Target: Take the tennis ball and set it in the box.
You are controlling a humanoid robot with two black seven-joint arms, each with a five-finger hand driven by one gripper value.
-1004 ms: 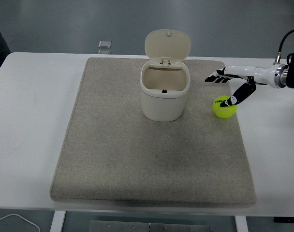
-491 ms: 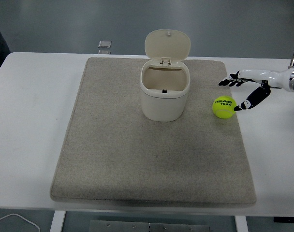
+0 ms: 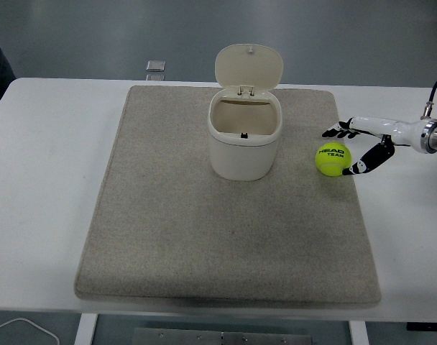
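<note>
Centre frame: cream box on the grey mat, lid up, mouth open. Right of it, clear of the box, the tennis ball, bright yellow-green, dark lettering on top, near the mat's right edge. Further right, the right hand: spread, holding nothing, fingers bracketing the ball's right side. Ball immediately left of the palm.

1 tennis ball, 1 box, 1 mat, 1 hand.

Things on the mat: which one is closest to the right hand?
The tennis ball, yellow-green at the mat's right edge, just beside the right hand. The cream box stands farther left, lid up.
</note>
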